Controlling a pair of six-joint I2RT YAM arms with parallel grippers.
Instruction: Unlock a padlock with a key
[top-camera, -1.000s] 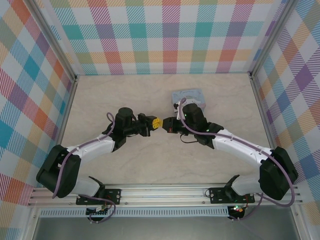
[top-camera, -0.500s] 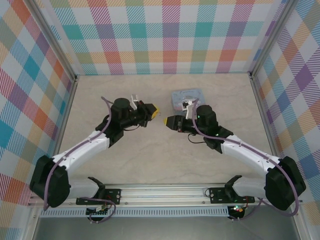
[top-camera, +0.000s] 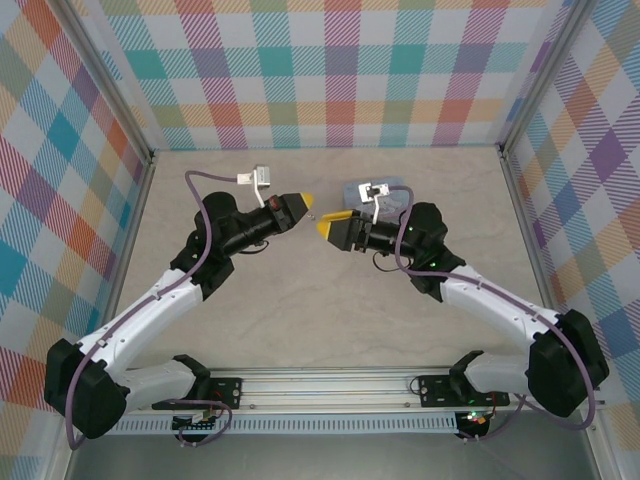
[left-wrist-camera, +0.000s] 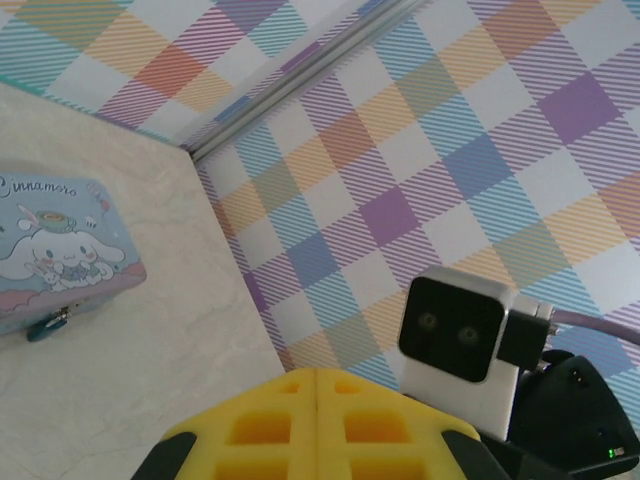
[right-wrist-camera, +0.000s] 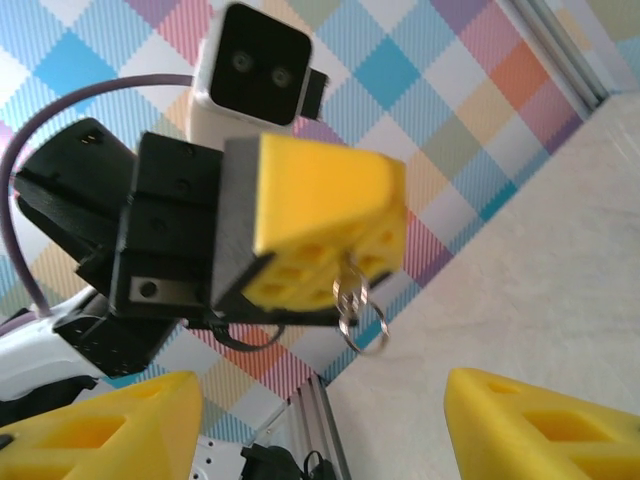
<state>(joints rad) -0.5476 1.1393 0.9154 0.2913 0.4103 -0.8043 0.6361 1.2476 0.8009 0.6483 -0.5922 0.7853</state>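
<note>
2 pincers face each other: the left gripper (top-camera: 305, 200), pressed together on the key (right-wrist-camera: 349, 285), seemingly offers its dangling ring to the spread right gripper (top-camera: 325, 228), with the padlock (left-wrist-camera: 45, 325) against the tin (left-wrist-camera: 60, 250) just behind that gripper.

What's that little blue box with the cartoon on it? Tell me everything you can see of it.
It is a small pastel-blue tin with rounded corners, and it looks like printed metal. The lid shows a white long-eared cartoon figure and curly lettering. It lies flat, lid shut, on the pale marbled table, toward the far side and right of the middle. A tiny blue padlock hangs at its front side. Nothing else touches it.
</note>
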